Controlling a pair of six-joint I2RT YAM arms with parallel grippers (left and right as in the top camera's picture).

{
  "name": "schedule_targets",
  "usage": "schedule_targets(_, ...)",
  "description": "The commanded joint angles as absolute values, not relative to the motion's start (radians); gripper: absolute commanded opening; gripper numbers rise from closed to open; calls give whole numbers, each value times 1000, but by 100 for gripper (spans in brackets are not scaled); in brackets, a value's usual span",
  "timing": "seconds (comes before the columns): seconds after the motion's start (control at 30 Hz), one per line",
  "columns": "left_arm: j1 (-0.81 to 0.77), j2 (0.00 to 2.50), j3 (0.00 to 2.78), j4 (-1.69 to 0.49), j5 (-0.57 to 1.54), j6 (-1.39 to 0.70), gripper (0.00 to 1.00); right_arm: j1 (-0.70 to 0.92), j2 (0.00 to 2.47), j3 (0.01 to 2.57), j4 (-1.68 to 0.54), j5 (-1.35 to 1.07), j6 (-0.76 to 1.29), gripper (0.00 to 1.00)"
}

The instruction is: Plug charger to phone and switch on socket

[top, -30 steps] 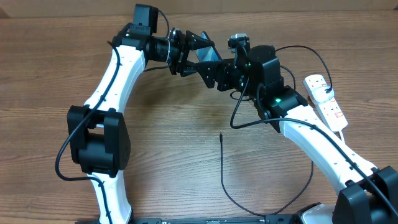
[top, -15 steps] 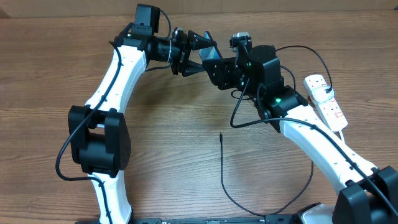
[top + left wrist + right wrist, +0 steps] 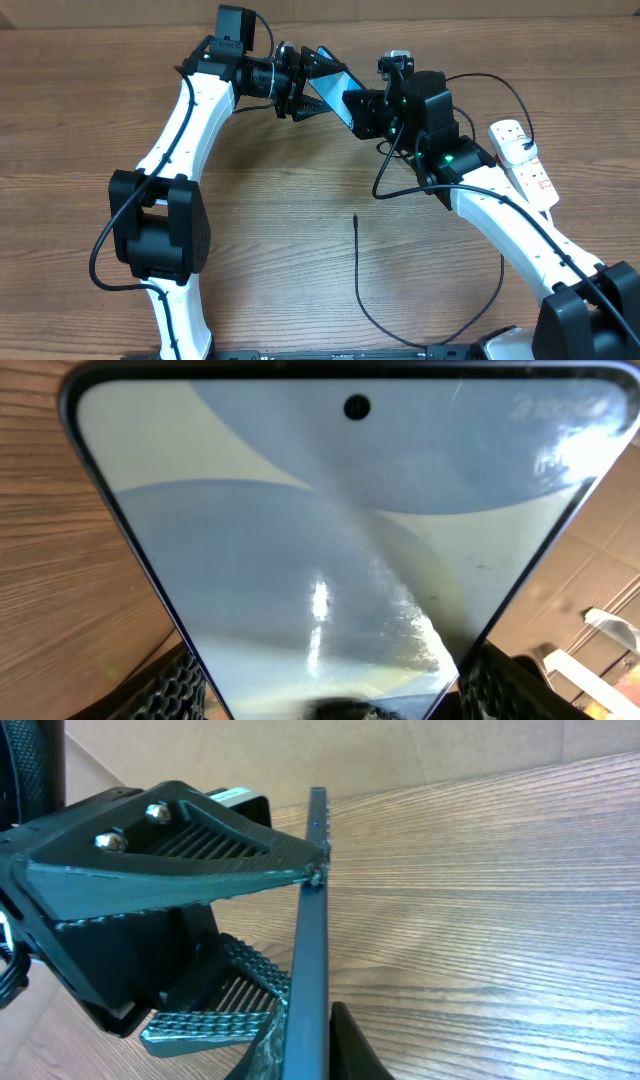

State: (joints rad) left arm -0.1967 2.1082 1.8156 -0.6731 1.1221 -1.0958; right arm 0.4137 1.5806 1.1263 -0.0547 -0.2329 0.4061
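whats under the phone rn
Only wooden table shows beneath the phone, which is held up between the left gripper and right gripper. The spot straight below is bare wood. The charger lies apart.

We look down on a brown wooden table point(image 3: 290, 280), its grain running side to side under even, soft light. Along the far edge we see a plain tan cardboard panel point(image 3: 420, 750) standing as a backdrop. Faint shadows lie on the wood.
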Motion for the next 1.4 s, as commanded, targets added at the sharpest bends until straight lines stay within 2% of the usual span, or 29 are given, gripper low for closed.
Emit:
schedule_targets(0.0, -236, 2106, 1841, -668, 1194, -1069, 5, 435, 1581, 1147, -27, -315, 423, 4)
schedule_targets(0.17, -236, 2106, 1841, -668, 1195, -1069, 5, 435, 1581, 1147, -27, -315, 423, 4)
schedule_targets(0.2, -235, 2106, 1841, -668, 1196, -1069, 14, 435, 1581, 1147, -27, -315, 423, 4)
schedule_targets(0.23, -235, 2106, 1841, -668, 1198, -1069, 45, 435, 1581, 1147, -28, -316, 423, 4)
schedule_targets(0.27, -235, 2106, 1841, -667, 1198, -1069, 72, 435, 1581, 1147, -28, -315, 422, 4)
schedule_targets(0.3, -234, 2106, 1841, -665, 1198, -1069, 89, 435, 1581, 1147, -27, -315, 423, 4)
schedule_targets(0.33, -233, 2106, 1841, -657, 1200, -1069, 100, 435, 1581, 1147, -27, -315, 422, 4)
schedule_targets(0.57, -200, 2106, 1842, -582, 1280, -1069, 99, 415, 1581, 1147, -28, -315, 425, 4)
schedule_targets(0.83, -124, 2106, 1842, -396, 1436, -1069, 100, 322, 1581, 1147, -31, -316, 569, 4)
schedule_targets(1.07, -75, 2106, 1842, -283, 1463, -1055, 99, 238, 1581, 1147, 15, -380, 846, 4)
schedule_targets(1.13, -72, 2106, 1842, -249, 1418, -1022, 100, 224, 1581, 1147, 71, -414, 1038, 4)
schedule_targets(1.37, -72, 2106, 1842, -248, 1356, -973, 100, 225, 1581, 1147, 201, -474, 1262, 4)
